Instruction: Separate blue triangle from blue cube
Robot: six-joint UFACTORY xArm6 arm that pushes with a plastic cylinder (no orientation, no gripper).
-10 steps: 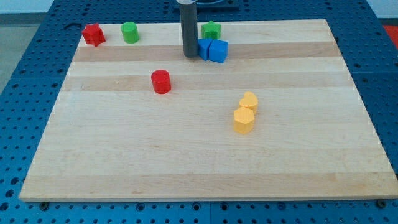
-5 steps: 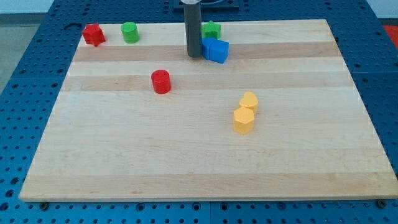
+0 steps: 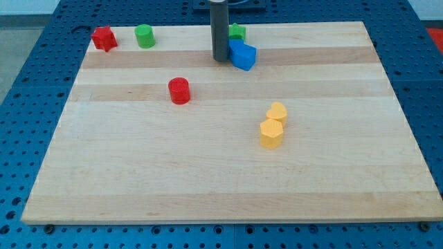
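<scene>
Two blue blocks sit touching near the view's top centre. The blue cube (image 3: 245, 58) is on the right. The other blue block (image 3: 235, 47), apparently the triangle, is pressed against its upper left and partly hidden by the rod. My tip (image 3: 220, 60) rests on the board right against the left side of this blue pair. The dark rod rises straight up out of the view's top.
A green block (image 3: 238, 31) stands just above the blue pair, partly behind the rod. A green cylinder (image 3: 145, 35) and a red block (image 3: 104, 38) are at the top left. A red cylinder (image 3: 179, 90) is left of centre. Two touching yellow blocks (image 3: 277, 112) (image 3: 271, 134) are right of centre.
My tip has slid to the view's right, into the blue pair. The left blue block has been pushed right and up against the cube, and the pair has shifted slightly right.
</scene>
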